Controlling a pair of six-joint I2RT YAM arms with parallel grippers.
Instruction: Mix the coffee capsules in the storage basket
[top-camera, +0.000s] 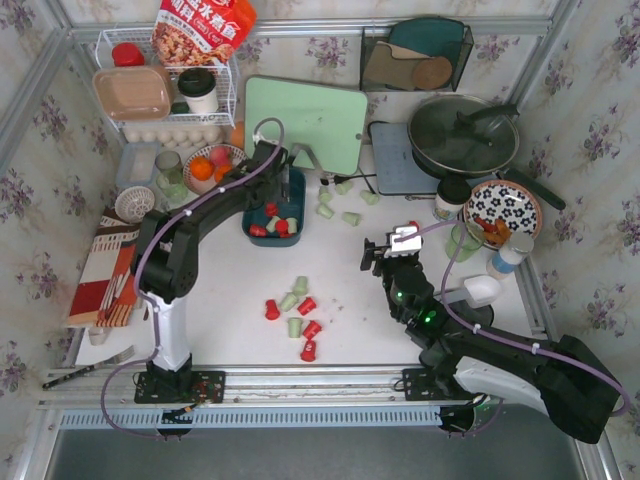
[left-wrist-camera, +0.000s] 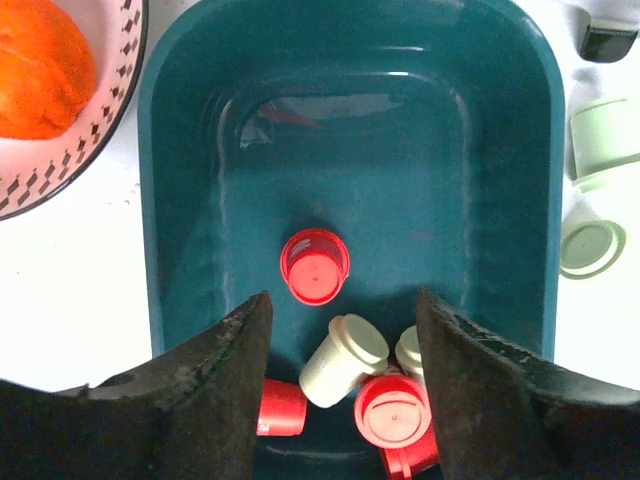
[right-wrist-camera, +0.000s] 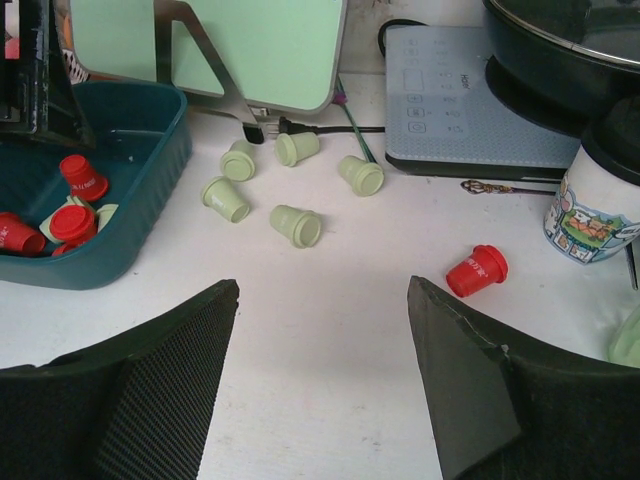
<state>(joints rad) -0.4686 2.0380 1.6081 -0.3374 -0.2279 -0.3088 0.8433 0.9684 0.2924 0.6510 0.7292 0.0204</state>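
The dark teal storage basket (top-camera: 296, 196) stands left of centre and holds a few red and pale green coffee capsules (top-camera: 283, 228). My left gripper (top-camera: 272, 192) is open and empty inside it; in the left wrist view (left-wrist-camera: 343, 300) a red capsule (left-wrist-camera: 314, 265) lies just ahead and a green one (left-wrist-camera: 343, 360) lies between the fingers. My right gripper (top-camera: 375, 255) is open and empty over bare table (right-wrist-camera: 323, 285). Beyond it lie several green capsules (right-wrist-camera: 296, 225) and one red capsule (right-wrist-camera: 477, 270). More capsules (top-camera: 295, 312) lie scattered near the front.
A pale green cutting board (top-camera: 305, 120) stands behind the basket. An induction hob (top-camera: 395, 160) with a lidded pan (top-camera: 463, 130) is at the back right. A patterned plate (top-camera: 503, 210) and a mug (top-camera: 452, 195) are on the right. A bowl of oranges (top-camera: 210, 165) sits left of the basket.
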